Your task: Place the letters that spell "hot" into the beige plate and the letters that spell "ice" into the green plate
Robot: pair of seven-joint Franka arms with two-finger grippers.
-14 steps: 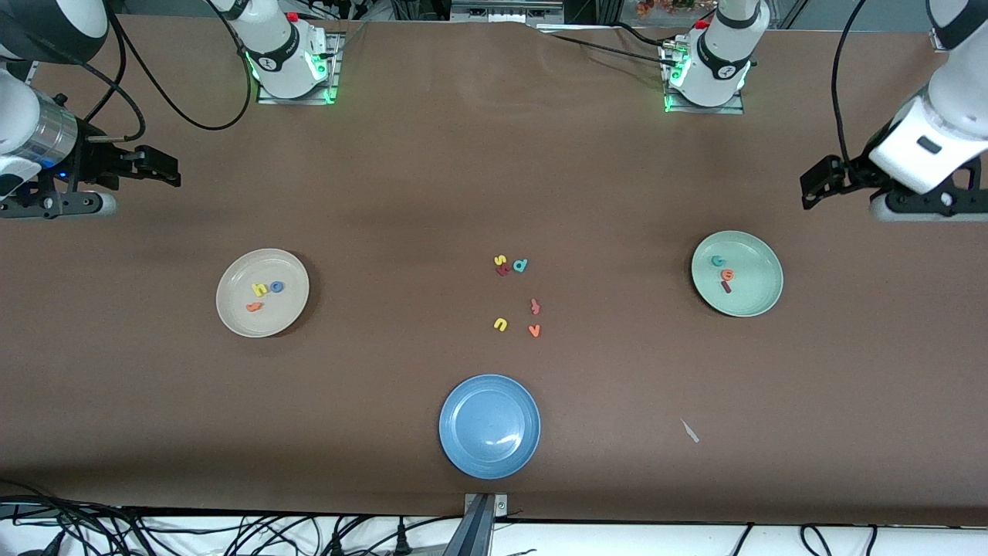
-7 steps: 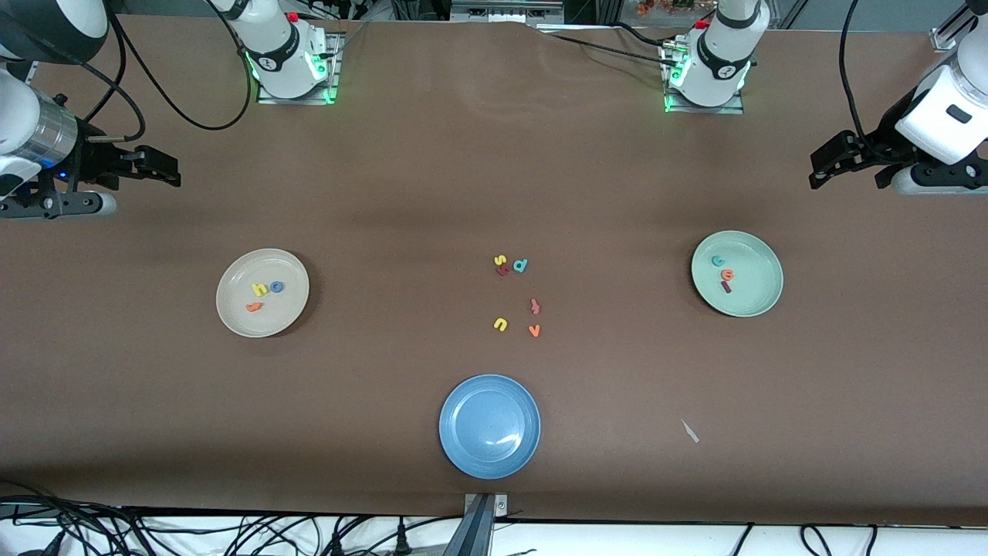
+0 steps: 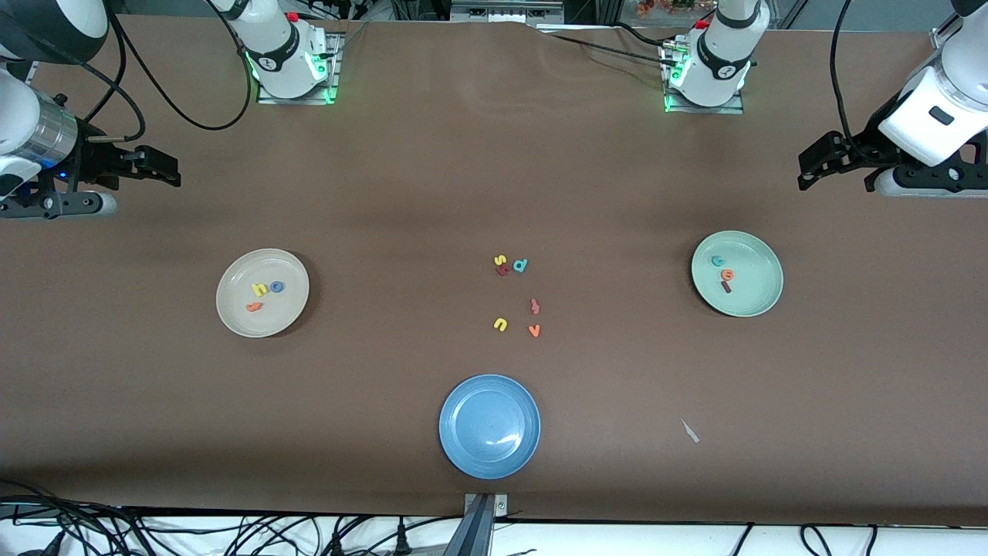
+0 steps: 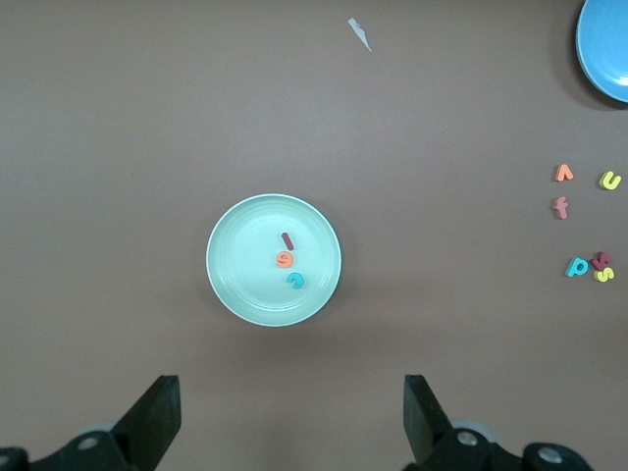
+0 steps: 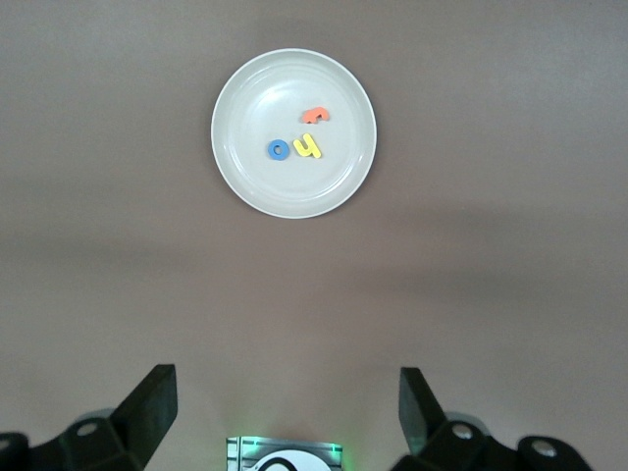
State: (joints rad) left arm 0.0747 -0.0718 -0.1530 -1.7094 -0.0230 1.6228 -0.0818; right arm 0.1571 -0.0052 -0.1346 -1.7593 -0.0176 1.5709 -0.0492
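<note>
The beige plate lies toward the right arm's end of the table and holds a yellow h, a blue o and an orange t. Toward the left arm's end, the green plate holds a teal c, an orange e and a dark red i. My left gripper hangs open and empty over bare table beside the green plate. My right gripper waits open and empty over bare table beside the beige plate.
A blue plate sits near the front edge, mid-table. Loose letters lie between the plates: yellow s, a dark red letter, teal d, red f, yellow u, orange v. A pale scrap lies nearer the camera.
My left arm has drawn back from the green plate toward the bases' side of the table, its gripper still open. The right arm and all the letters are unchanged.
</note>
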